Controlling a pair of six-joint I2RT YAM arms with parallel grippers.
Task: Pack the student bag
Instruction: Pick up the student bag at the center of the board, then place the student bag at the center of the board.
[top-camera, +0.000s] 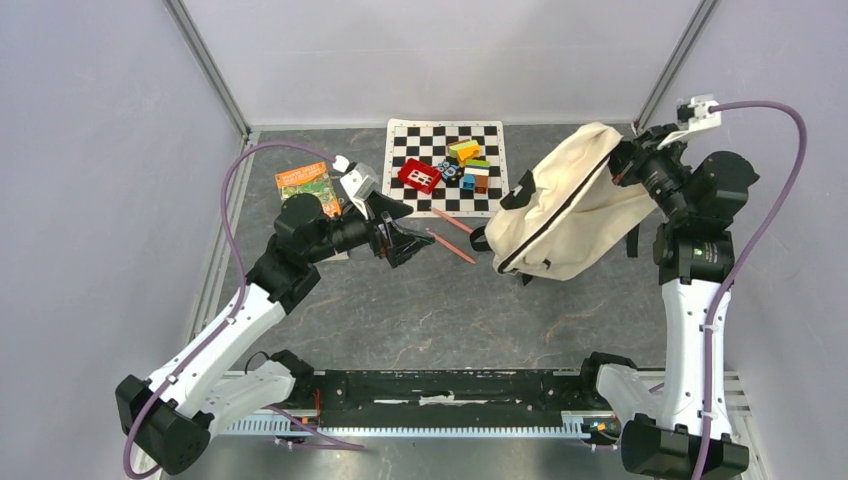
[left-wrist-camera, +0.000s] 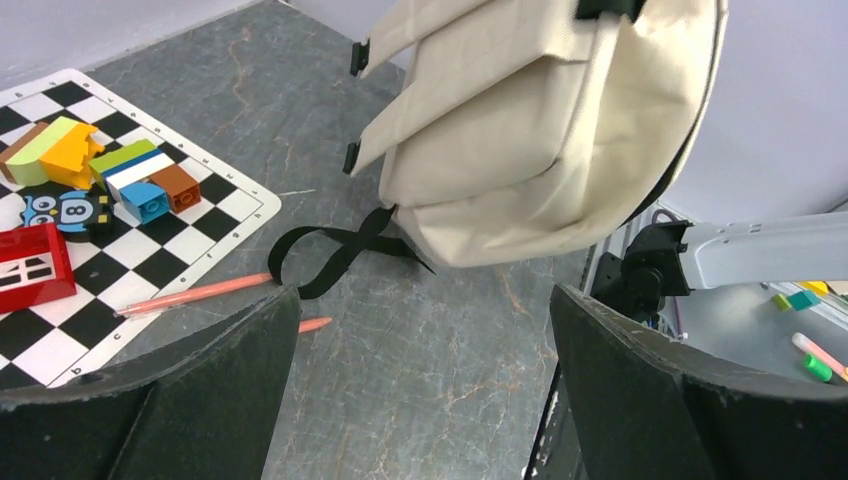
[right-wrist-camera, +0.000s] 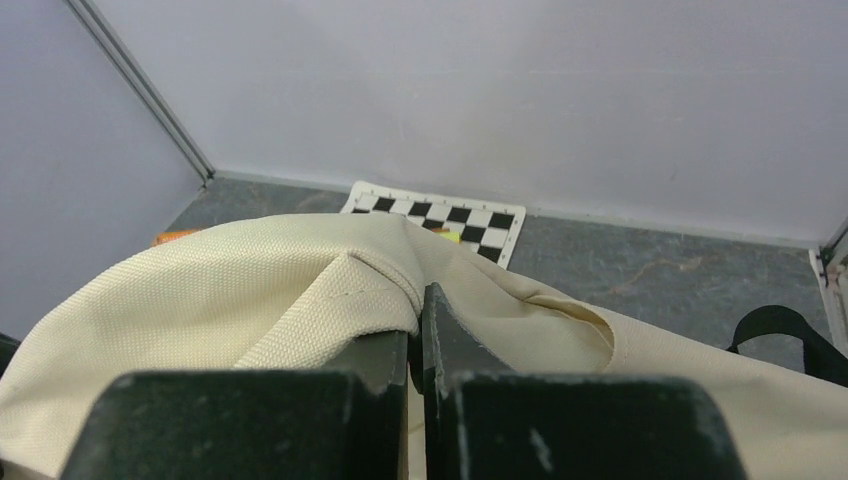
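Observation:
The student bag (top-camera: 570, 205) is a cream fabric backpack with black straps and zipper, lifted at its right end and sagging toward the table. My right gripper (top-camera: 622, 160) is shut on a fold of the bag's cream fabric (right-wrist-camera: 330, 290). My left gripper (top-camera: 412, 240) is open and empty, high over the table left of the bag, pointing at it. In the left wrist view the bag (left-wrist-camera: 540, 120) hangs ahead with a black strap loop (left-wrist-camera: 330, 255) on the table.
A checkered mat (top-camera: 447, 165) at the back holds a red block (top-camera: 419, 175) and several coloured blocks (top-camera: 468, 165). Two pink pencils (top-camera: 452, 235) lie in front of the mat. An orange-green booklet (top-camera: 305, 185) lies at the back left.

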